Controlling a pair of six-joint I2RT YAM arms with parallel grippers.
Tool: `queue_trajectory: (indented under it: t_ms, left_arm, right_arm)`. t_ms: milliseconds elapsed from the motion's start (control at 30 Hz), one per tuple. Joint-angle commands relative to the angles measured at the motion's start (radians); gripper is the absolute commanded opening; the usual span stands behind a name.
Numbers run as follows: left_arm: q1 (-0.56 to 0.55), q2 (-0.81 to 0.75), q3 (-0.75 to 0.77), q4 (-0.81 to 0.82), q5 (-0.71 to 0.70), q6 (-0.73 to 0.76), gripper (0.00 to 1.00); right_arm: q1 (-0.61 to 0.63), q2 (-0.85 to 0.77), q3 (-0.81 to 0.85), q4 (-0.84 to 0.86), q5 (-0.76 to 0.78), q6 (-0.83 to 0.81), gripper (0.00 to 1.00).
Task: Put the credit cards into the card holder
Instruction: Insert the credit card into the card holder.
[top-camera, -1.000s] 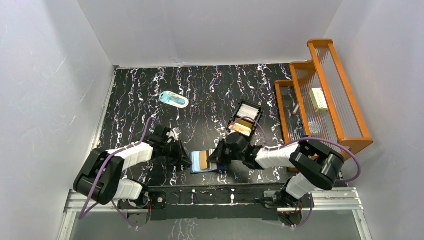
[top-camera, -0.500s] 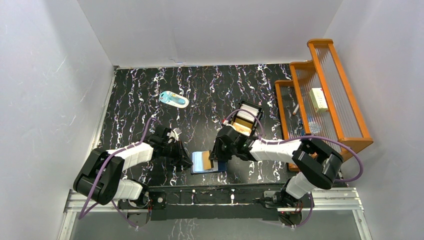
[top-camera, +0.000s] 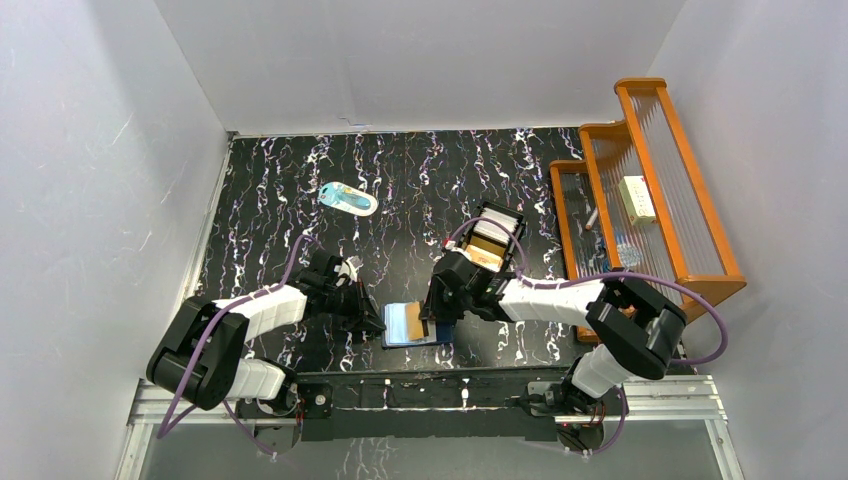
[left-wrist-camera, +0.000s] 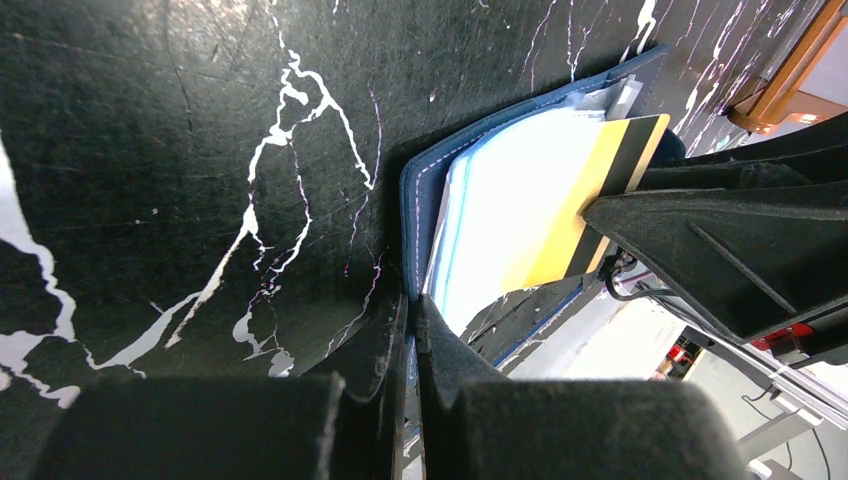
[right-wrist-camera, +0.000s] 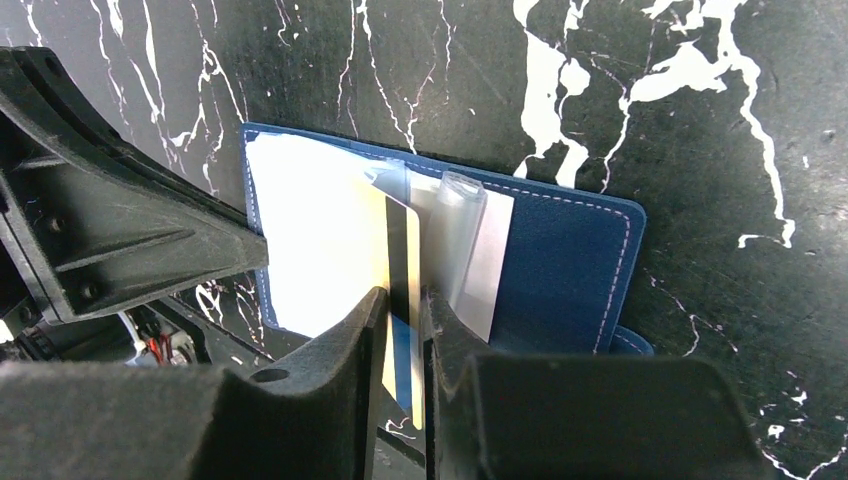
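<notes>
Desk (top-camera: 270, 200): black, marbled.
Card holder (right-wrist-camera: 560, 260): open, gold card (left-wrist-camera: 570, 215) partly in.
Left fingers (left-wrist-camera: 455, 370): closed on holder's edge.
Right fingers (right-wrist-camera: 345, 350): astride card, grip unclear.

Both arms reach low over the desk (top-camera: 420, 180) toward each other from their bases at its near edge. The left arm (top-camera: 255, 310) stretches to the right with its forearm nearly level. The left pincer (left-wrist-camera: 412, 300) lies close to the desk, its fingers pressed together and pinching the navy edge of the card holder (left-wrist-camera: 425, 190). The right arm (top-camera: 545, 298) folds at the elbow and reaches leftward, and the right pincer (right-wrist-camera: 405, 295) points down. Its fingers stand a little apart, one on each side of the golden card (right-wrist-camera: 400, 240); whether they press it cannot be told. The two pincers face each other, near but apart.
</notes>
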Motion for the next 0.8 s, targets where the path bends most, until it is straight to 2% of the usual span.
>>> queue_trajectory:
  t_ms: [0, 33, 67, 100, 233, 467, 767]
  left_arm:
    - [-0.005, -0.011, 0.0, -0.026, 0.019, 0.0, 0.0]
    - [-0.005, -0.01, 0.0, -0.025, 0.019, -0.002, 0.0]
    - [-0.007, -0.01, -0.001, -0.025, 0.019, -0.003, 0.0]
    - [-0.006, -0.011, -0.001, -0.026, 0.017, -0.005, 0.0]
    - [-0.01, -0.023, -0.007, -0.025, 0.005, -0.015, 0.0]
    - [-0.014, -0.036, -0.011, -0.016, -0.008, -0.031, 0.0]
    - [-0.021, -0.042, -0.024, 0.008, -0.005, -0.05, 0.0]
  right_arm:
    - [0.005, -0.009, -0.014, 0.06, -0.019, 0.028, 0.26]
    - [0.006, 0.001, -0.02, 0.082, -0.03, 0.043, 0.52]
    - [0.008, 0.01, -0.024, 0.098, -0.036, 0.056, 0.42]
    - [0.01, 0.018, -0.026, 0.114, -0.037, 0.067, 0.4]
    - [0.022, 0.05, -0.009, 0.142, -0.044, 0.087, 0.39]
    - [0.027, 0.007, 0.006, 0.059, 0.005, 0.049, 0.45]
    - [0.059, 0.079, 0.068, 0.089, -0.022, 0.04, 0.4]
